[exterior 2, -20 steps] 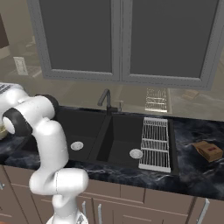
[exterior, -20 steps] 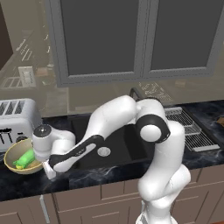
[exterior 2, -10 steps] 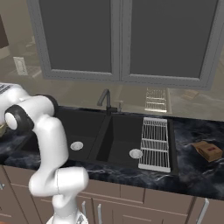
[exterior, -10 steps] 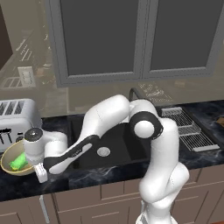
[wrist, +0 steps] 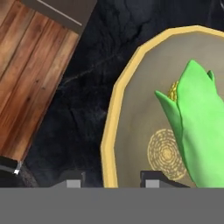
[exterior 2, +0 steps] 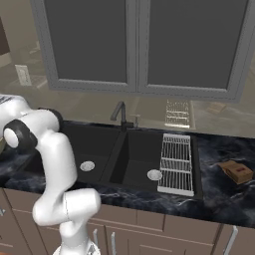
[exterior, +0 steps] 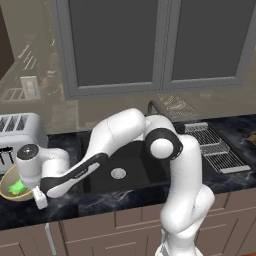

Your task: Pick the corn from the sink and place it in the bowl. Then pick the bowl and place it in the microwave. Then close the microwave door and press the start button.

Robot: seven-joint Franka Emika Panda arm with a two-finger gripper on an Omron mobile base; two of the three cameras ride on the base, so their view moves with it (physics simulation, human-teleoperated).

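Where the arm reaches far to its left over the dark marbled surface (exterior: 100,207), the hand (wrist: 109,180) hangs directly above the near rim of the bowl (wrist: 131,87). In the hand view the two dark fingertips (wrist: 72,180) rise on either side of that tan-yellow rim, one over the black surface outside the bowl and the other over its speckled beige inside. The jaws stand partly apart; whether the tips touch the rim cannot be told, and nothing is seen held between them.

The corn (wrist: 199,131) lies inside the bowl, to the right of the hand and apart from both fingertips. Its husk is smooth and bright green, tapering to pointed leaves, with a patch of yellow kernels showing at the end turned toward the bowl's rim. A ring of fine concentric marks sits on the bowl's floor just beside the cob.

In the left base view the bowl (exterior: 7,186) rests on the surface in front of the silver toaster (exterior: 20,132), with the corn (exterior: 17,186) a small green shape inside it, partly covered by the arm's round white wrist. The black sink (exterior 2: 124,159), rectangular and double-basined with round silver drains, lies well apart to the right, beside a wire rack (exterior 2: 177,159). Wood-grain flooring (wrist: 30,65) shows beyond the surface edge in the hand view.
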